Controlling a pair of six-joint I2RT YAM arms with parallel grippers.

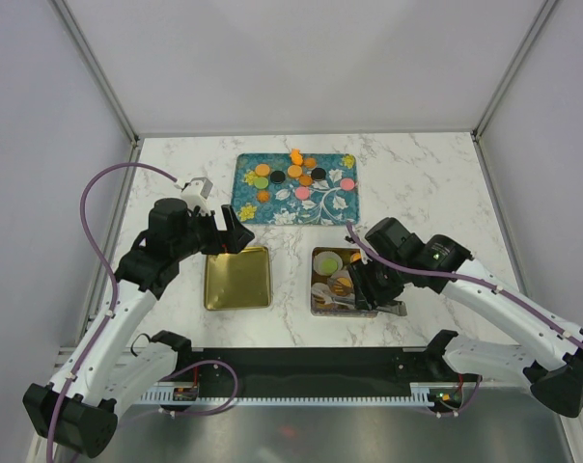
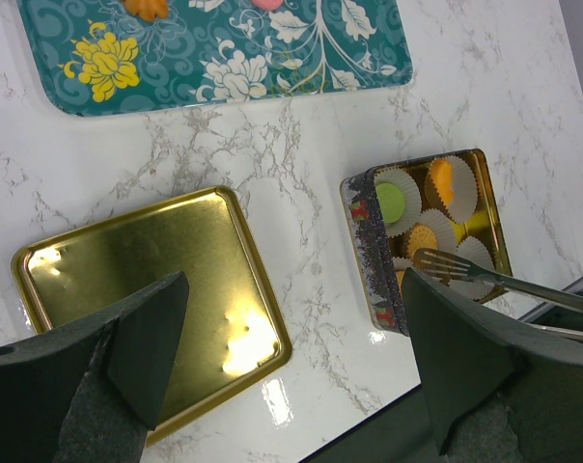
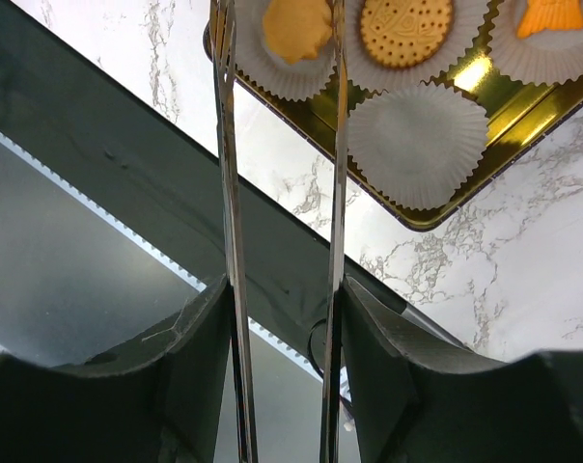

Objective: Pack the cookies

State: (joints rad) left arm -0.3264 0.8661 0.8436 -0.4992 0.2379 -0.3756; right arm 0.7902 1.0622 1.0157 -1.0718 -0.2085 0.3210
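The cookies (image 1: 293,174), small orange, green, pink and black discs with a carrot-shaped piece, lie on the teal flowered tray (image 1: 342,207). More sit in white paper cups in the open tin (image 1: 316,256): a green one (image 2: 390,201), a carrot-shaped one (image 2: 440,181) and a round biscuit (image 3: 405,29). My right gripper (image 1: 374,289) holds metal tongs (image 3: 229,145), whose arms reach over the tin's near side; the tips are out of the right wrist view. My left gripper (image 1: 235,236) is open and empty above the gold lid (image 1: 237,278).
The gold lid (image 2: 147,280) lies flat to the left of the tin (image 2: 369,251). One paper cup (image 3: 417,143) in the tin's near corner holds nothing. The table's near edge and a black rail run just below both. White walls enclose the table.
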